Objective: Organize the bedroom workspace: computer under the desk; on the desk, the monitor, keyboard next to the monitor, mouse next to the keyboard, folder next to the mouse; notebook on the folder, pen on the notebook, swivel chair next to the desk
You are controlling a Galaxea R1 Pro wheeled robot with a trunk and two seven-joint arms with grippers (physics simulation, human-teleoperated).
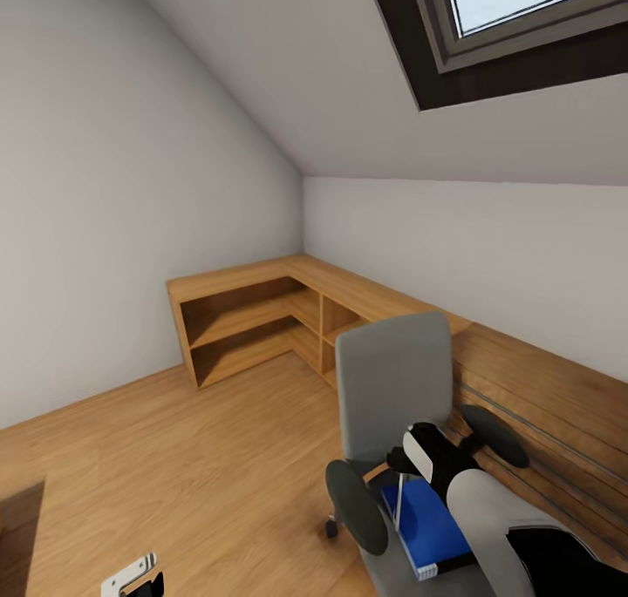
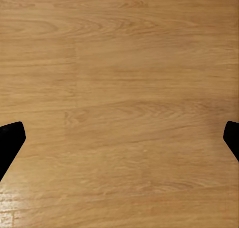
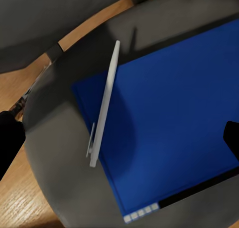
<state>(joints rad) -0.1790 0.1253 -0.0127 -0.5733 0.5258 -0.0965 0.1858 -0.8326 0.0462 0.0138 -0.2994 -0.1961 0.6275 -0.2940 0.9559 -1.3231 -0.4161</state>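
Nearest me, my left gripper (image 2: 119,138) hangs over bare wooden floor (image 2: 119,63), its fingers (image 2: 10,140) spread wide with nothing between them.

On my right side, the right gripper (image 3: 119,138) is poised above the seat of the swivel chair (image 1: 392,379). Its fingers (image 3: 7,138) also stand wide open and hold nothing. Below them lies the blue folder (image 3: 169,123), flat on the grey seat. A slim white pen (image 3: 104,106) leans on the folder's edge, one end on the seat cushion and the other raised over the blue cover.

I judge the step in hand to be taking the folder off the chair. The pen is in the way, so the next move probably calls for lifting the pen first, or lowering onto the folder's free edge and closing there without flicking the pen off.

Beyond the chair, low wooden cabinets (image 1: 253,318) run into the corner under the sloped ceiling and a skylight (image 1: 523,4).
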